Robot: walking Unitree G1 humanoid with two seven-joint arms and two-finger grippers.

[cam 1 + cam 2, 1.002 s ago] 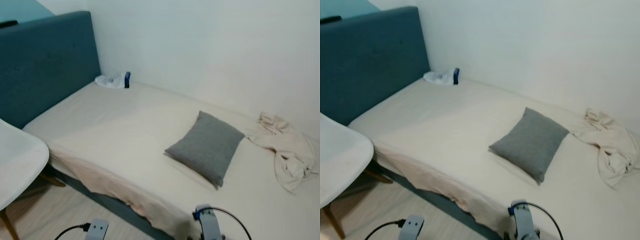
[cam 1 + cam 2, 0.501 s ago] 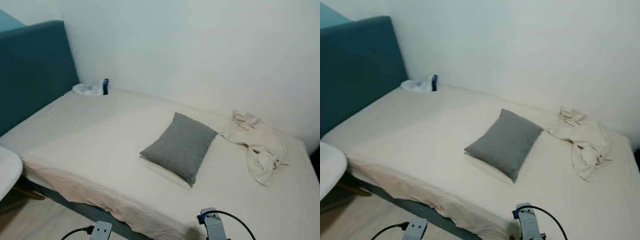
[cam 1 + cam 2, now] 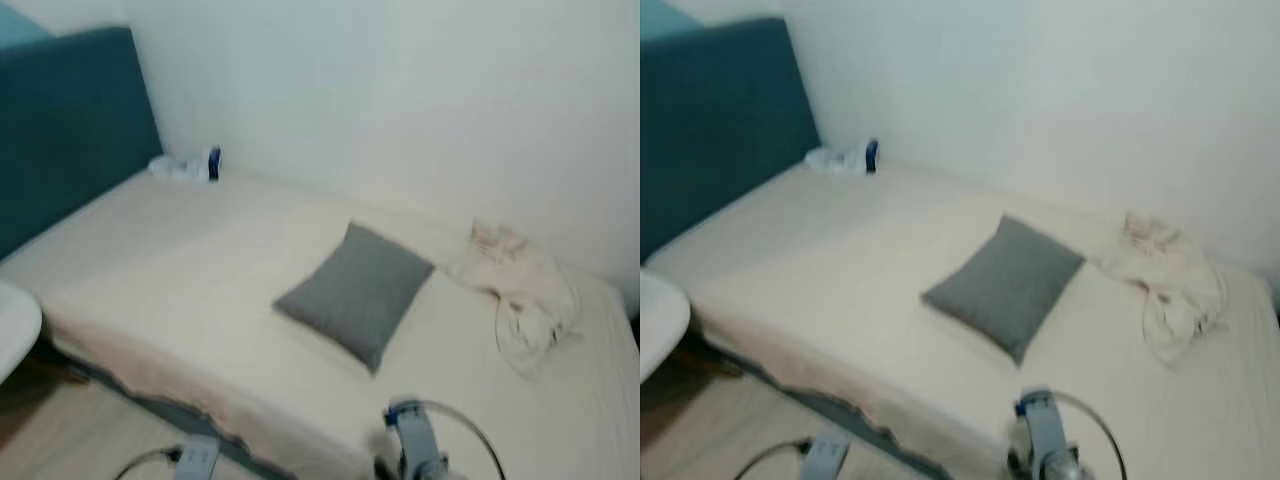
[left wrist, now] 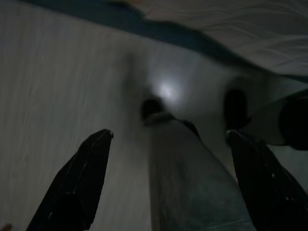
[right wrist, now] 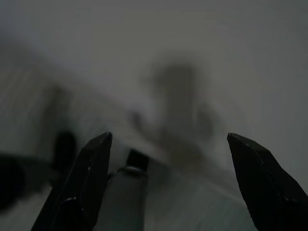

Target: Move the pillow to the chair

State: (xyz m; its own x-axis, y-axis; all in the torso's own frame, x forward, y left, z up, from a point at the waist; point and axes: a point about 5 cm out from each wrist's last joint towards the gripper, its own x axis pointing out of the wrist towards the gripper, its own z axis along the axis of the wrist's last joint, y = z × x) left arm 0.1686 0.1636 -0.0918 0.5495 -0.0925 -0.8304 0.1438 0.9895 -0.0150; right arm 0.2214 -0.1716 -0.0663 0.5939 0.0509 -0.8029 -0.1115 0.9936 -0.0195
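The grey pillow (image 3: 355, 292) is lying mid-bed (image 3: 180, 260), ahead and slightly left of the right gripper (image 5: 168, 187), its diagonal running near-left to far-right, while both the right and left gripper (image 4: 168, 183) are hanging low with jaws spread.

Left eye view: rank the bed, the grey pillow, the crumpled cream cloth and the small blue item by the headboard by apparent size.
1. bed, by far the largest.
2. grey pillow.
3. crumpled cream cloth, roughly comparable to the pillow; blur makes this order unsure.
4. small blue item, smallest, though it is also farthest from the camera.
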